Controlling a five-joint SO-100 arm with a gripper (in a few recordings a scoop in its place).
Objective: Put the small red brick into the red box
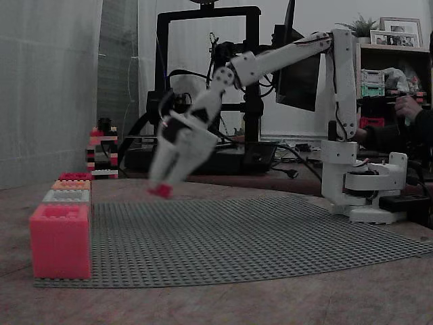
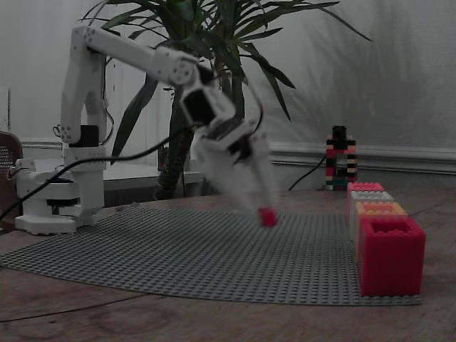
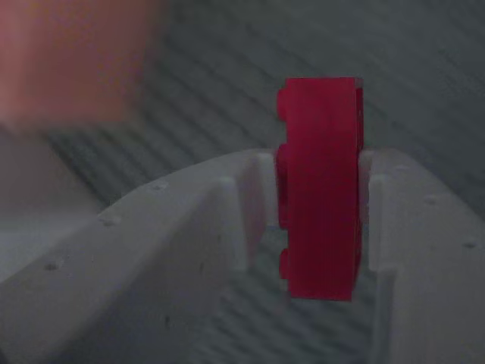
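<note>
The small red brick (image 1: 162, 191) (image 2: 268, 217) hangs a little above the grey studded baseplate (image 1: 270, 237), pinched at the tip of my white gripper (image 1: 164, 187) (image 2: 264, 212), which is blurred by motion. In the wrist view the brick (image 3: 322, 186) stands on edge between the two white fingers (image 3: 250, 205), and the gripper (image 3: 318, 220) is shut on it. The low crimson red box (image 1: 74, 177) (image 2: 365, 187) is the farthest in a row of boxes along the baseplate's edge, well away from the gripper.
The row also has a large bright pink-red box (image 1: 59, 240) (image 2: 390, 255), a grey box (image 1: 66, 196) and a pale orange box (image 1: 71, 184). A red-and-black brick tower (image 1: 101, 152) (image 2: 340, 158) stands behind the row. The arm's base (image 1: 365, 183) sits at the baseplate's other side.
</note>
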